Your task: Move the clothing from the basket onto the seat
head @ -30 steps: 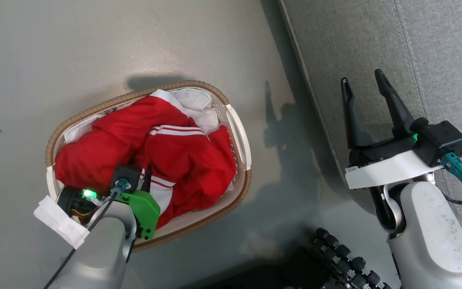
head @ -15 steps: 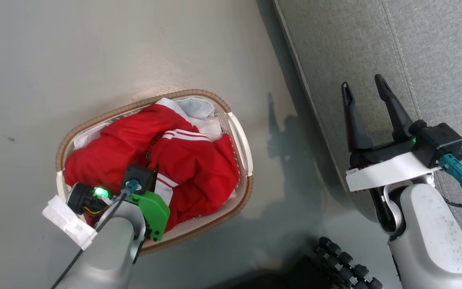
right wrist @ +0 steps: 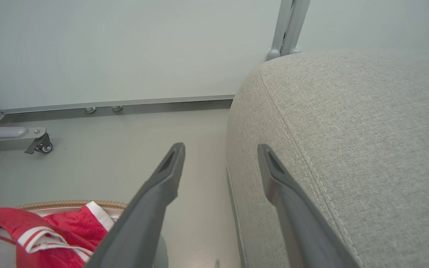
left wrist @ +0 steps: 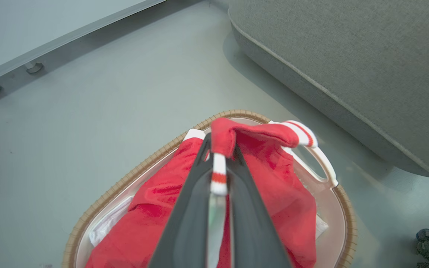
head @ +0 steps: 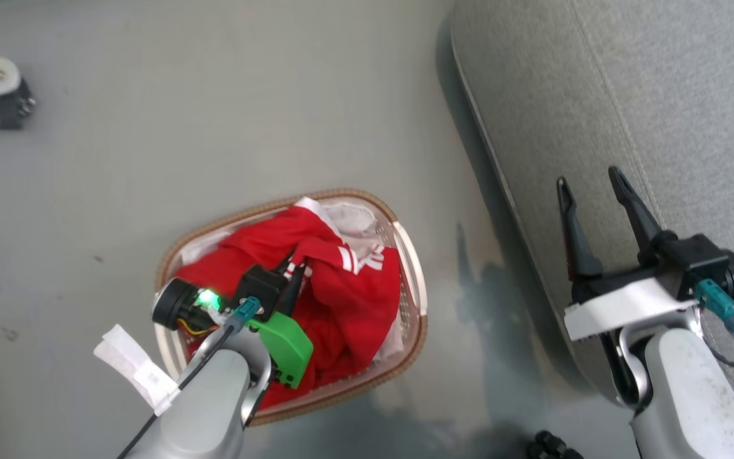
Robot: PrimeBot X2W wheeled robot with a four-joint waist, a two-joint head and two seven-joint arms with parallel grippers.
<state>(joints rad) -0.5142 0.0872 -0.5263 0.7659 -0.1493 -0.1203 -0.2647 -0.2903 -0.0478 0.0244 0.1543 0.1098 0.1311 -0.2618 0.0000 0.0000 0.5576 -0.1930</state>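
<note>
Left jaws, clenched on clothing [left wrist: 266,175], now lifting striped cuff above basket [left wrist: 240,112]; right jaws still spread over seat [head: 628,76].

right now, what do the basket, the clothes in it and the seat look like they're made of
Basket: glossy white plastic, going by its perforated wall, with a tan woven-looking rim, perhaps moulded.
Clothes: soft red fabric with a slight sheen, creased and draping, white-striped cuff.
Seat: matt grey woven upholstery, grainy weave and stitched seams.
</note>
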